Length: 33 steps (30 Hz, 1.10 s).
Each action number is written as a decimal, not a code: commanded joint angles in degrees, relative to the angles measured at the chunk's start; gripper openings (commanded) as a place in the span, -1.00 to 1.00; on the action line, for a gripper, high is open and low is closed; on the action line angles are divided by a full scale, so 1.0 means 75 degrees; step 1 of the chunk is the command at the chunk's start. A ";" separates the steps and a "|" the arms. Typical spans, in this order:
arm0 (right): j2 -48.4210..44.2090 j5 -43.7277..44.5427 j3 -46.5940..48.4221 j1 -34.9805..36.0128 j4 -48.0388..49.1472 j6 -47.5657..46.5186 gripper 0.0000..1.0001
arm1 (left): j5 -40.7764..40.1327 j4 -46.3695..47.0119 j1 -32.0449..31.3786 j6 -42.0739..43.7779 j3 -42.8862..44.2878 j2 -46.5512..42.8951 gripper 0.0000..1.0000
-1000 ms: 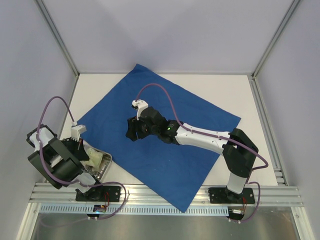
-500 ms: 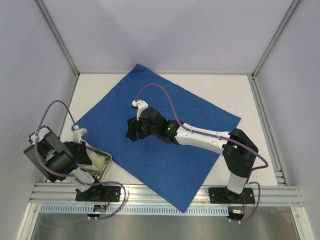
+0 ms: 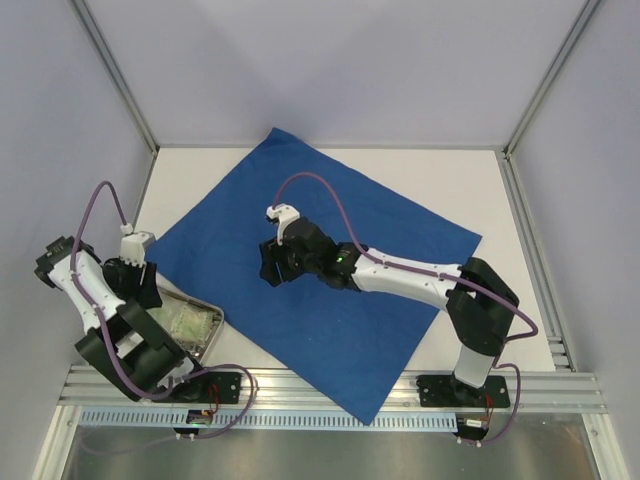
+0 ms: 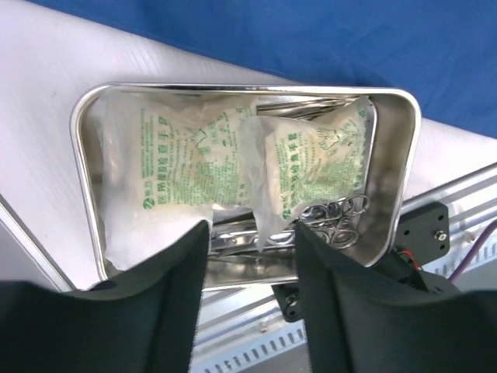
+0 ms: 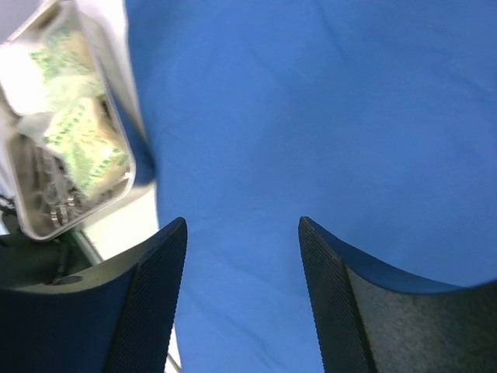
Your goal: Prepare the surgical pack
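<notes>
The surgical pack (image 3: 390,215) is a large royal-blue drape lying spread flat and diagonal on the white table. My right gripper (image 3: 268,268) hovers over its left-middle part, open; the right wrist view shows only blue cloth (image 5: 311,116) between the fingers of that gripper (image 5: 241,221). My left gripper (image 3: 143,290) stands over the steel tray (image 3: 205,335) off the drape's near-left edge. In the left wrist view this gripper (image 4: 251,229) is open and empty, above the tray's near rim.
The tray (image 4: 404,155) holds two white sachets with green print (image 4: 194,155) and steel scissors (image 4: 338,217). It sits close to the aluminium rail (image 3: 330,385) at the near table edge. Grey walls and frame posts enclose the table.
My left gripper has opened from shut, and the left arm has swung up and back toward the left wall. The right arm has barely moved.
</notes>
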 commanded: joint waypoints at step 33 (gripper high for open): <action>-0.2706 0.0392 -0.4130 -0.7443 -0.1607 0.0038 0.37 | 0.0526 0.0349 -0.0709 -0.1280 -0.1567 -0.0581 -0.01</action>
